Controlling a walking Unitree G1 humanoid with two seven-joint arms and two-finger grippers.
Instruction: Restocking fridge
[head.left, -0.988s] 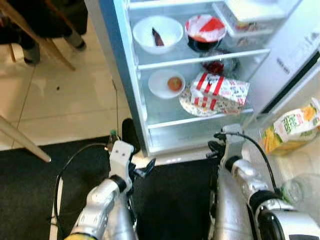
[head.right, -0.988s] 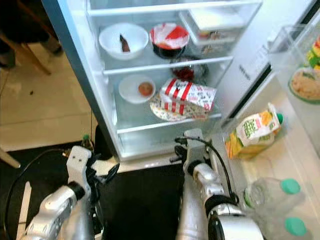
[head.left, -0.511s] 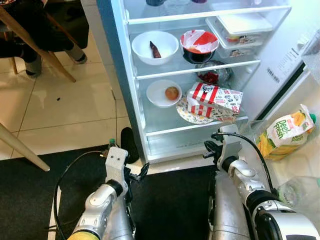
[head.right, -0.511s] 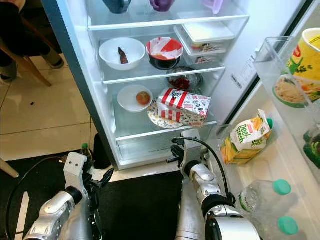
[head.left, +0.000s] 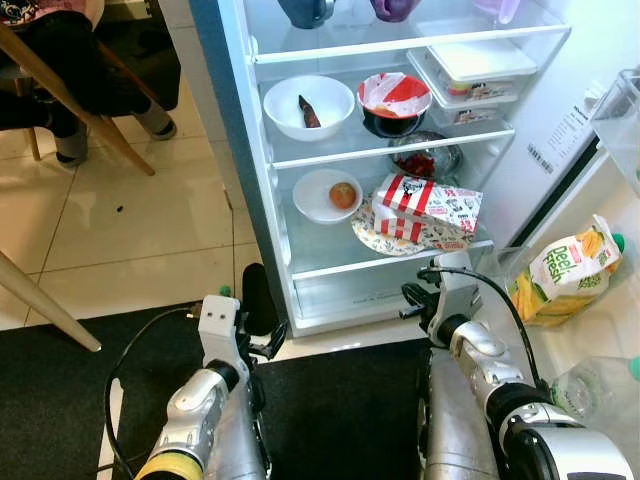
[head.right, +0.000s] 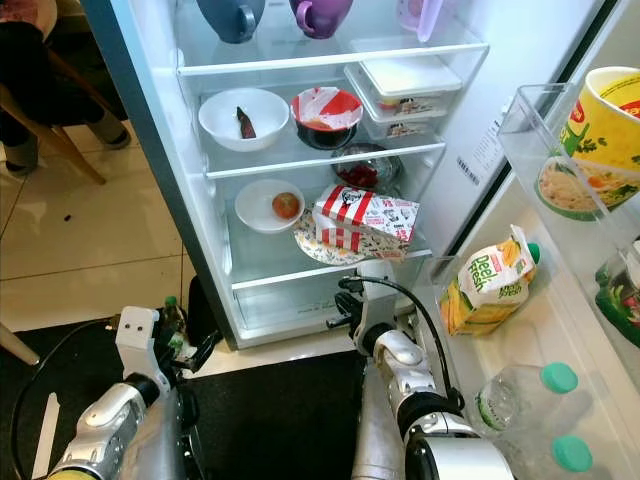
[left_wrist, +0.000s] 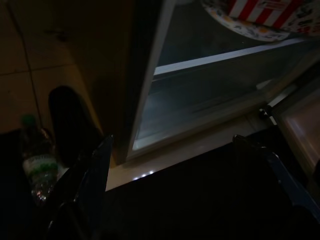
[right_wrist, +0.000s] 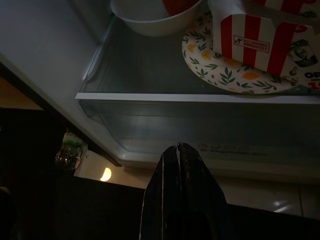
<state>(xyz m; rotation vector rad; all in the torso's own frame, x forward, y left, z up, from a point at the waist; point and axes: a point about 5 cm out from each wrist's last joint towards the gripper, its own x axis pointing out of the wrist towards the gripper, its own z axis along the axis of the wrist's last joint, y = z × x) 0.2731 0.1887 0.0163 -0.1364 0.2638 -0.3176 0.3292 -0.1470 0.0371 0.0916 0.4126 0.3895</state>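
Head camera tilts up; both arms stay nearly in place in the frame

Compared with a second ago the whole scene has slid down in the eye views, so the camera moved: the top shelf with its blue mug (head.right: 230, 17) and purple mug (head.right: 320, 15) has come into sight at the upper edge, and the yellow noodle cup (head.right: 600, 130) in the door now shows at the right. The left gripper (head.left: 262, 345) has stayed about where it was, at lower centre-left; the blur has cleared
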